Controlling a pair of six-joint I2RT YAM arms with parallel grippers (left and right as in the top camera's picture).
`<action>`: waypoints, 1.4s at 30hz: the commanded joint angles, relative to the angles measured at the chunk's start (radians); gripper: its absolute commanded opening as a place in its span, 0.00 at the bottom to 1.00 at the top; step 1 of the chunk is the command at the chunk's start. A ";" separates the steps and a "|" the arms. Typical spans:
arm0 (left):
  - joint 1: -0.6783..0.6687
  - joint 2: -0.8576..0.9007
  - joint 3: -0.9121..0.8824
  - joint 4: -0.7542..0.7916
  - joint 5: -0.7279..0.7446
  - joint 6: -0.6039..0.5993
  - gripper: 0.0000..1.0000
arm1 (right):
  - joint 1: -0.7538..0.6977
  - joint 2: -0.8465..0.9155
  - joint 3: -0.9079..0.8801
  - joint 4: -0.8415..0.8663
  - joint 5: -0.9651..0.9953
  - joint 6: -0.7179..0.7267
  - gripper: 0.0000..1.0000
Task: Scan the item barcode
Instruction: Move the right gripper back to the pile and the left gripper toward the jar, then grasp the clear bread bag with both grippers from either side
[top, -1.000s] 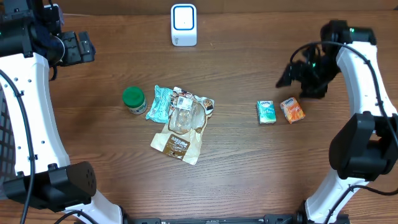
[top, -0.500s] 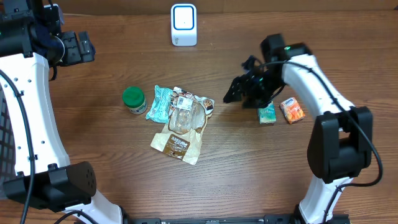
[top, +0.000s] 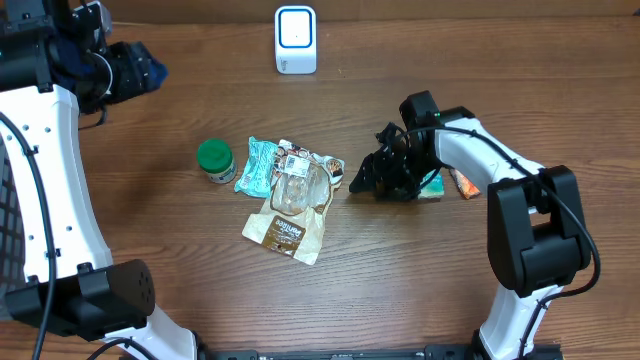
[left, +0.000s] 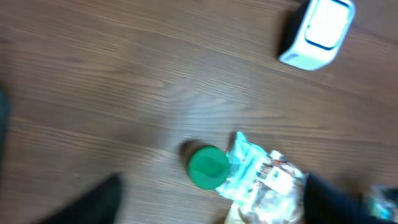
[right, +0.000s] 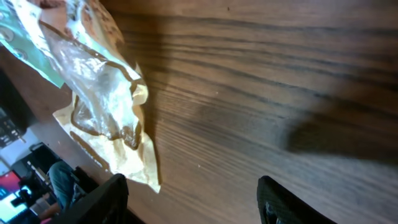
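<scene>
while left gripper (top: 152, 73) and right gripper (right: 193, 183) gape empty, one scanner (top: 295, 40), one green-lidded jar (top: 215, 158), two cartons (top: 467, 184)

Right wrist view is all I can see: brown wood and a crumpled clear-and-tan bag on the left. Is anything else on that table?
Observer: Yes. A white scanner stands at the far edge of the table, outside your picture.
Operator: Is there more to scan than the bag?
Observer: A green-lidded jar sits just left of the bags.
Operator: And behind the right pincer?
Observer: A teal carton and an orange carton lie there, partly hidden from above by the right arm.
</scene>
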 joint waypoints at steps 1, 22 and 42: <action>-0.033 0.024 -0.038 -0.010 0.101 -0.052 0.04 | 0.018 -0.008 -0.050 0.097 -0.046 0.048 0.61; -0.341 0.030 -0.756 0.383 0.266 0.162 0.04 | 0.133 -0.008 -0.201 0.427 0.010 0.441 0.59; -0.406 0.103 -0.917 0.645 0.184 0.122 0.04 | 0.135 -0.008 -0.217 0.460 0.009 0.455 0.56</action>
